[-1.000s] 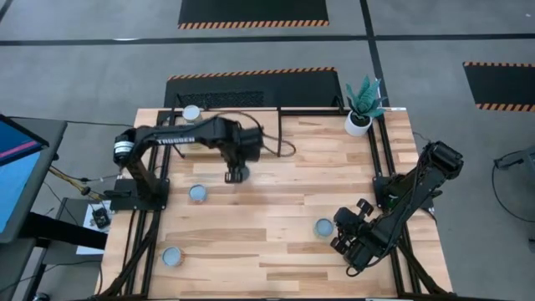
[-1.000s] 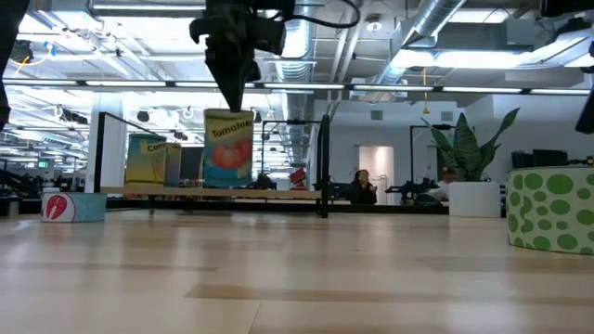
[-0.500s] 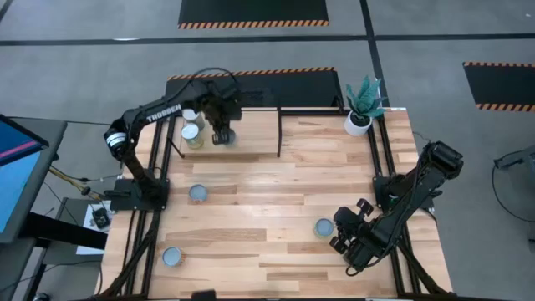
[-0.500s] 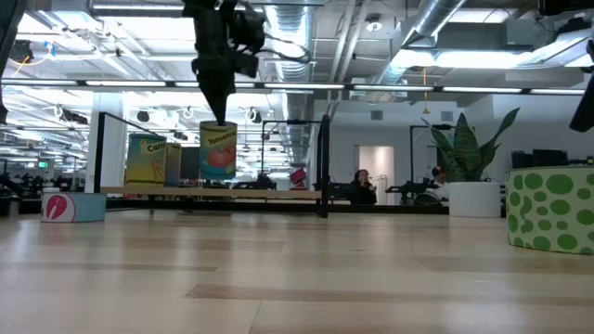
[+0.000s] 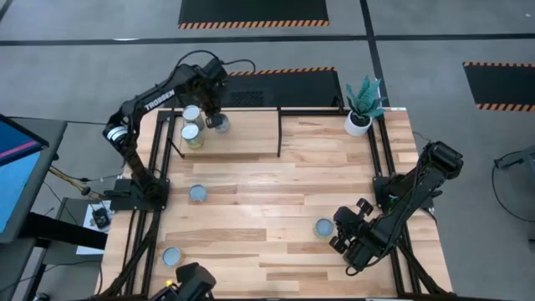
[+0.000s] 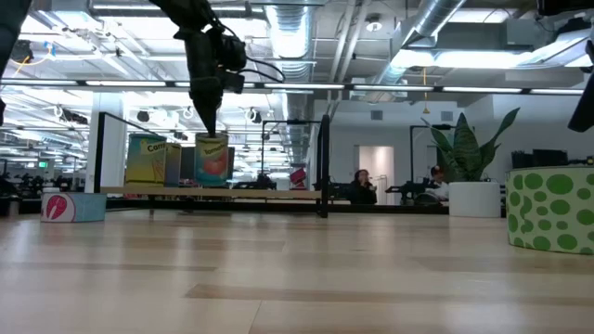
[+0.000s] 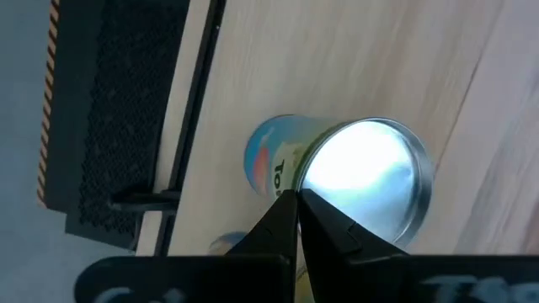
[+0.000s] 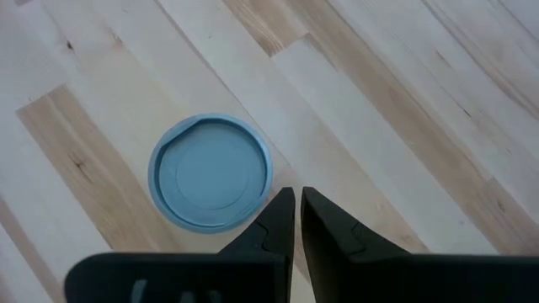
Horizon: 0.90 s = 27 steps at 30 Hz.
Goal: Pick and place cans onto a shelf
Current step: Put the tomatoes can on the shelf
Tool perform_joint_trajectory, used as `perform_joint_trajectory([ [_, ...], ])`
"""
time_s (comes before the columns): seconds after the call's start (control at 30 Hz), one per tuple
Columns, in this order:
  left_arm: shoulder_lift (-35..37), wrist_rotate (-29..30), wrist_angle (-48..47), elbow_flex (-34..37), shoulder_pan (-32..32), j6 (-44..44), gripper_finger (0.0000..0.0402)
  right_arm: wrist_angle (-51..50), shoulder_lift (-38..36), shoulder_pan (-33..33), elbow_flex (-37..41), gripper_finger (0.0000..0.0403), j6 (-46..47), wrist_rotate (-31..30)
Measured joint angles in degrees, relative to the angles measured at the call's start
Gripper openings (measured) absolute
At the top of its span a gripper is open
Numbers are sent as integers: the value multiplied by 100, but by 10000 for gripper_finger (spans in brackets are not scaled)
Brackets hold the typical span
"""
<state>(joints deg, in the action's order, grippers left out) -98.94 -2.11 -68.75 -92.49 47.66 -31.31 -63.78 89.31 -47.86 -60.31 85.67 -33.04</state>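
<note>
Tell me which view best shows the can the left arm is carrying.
The left wrist view: the tomato can is near the middle of the picture, shiny top and label side visible, held by the left gripper. The low view shows its label under the fingers, at the shelf. The high view shows only its top beside two cans. The right wrist view shows another can.

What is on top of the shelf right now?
Three cans stand on the shelf at its left end: two side by side and a tomato can under the left gripper, which hides only the left edge of its top from above. The rest of the shelf's board shows bare.
</note>
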Motion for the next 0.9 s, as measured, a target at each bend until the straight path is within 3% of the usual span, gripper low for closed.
perform_joint_trajectory([
  [0.4,-177,477,-31,-2,45,20,0,-8,-1,0,0,49,-4,7],
  [0.9,-177,599,-33,-2,173,258,0,208,-1,-11,0,49,-5,18],
])
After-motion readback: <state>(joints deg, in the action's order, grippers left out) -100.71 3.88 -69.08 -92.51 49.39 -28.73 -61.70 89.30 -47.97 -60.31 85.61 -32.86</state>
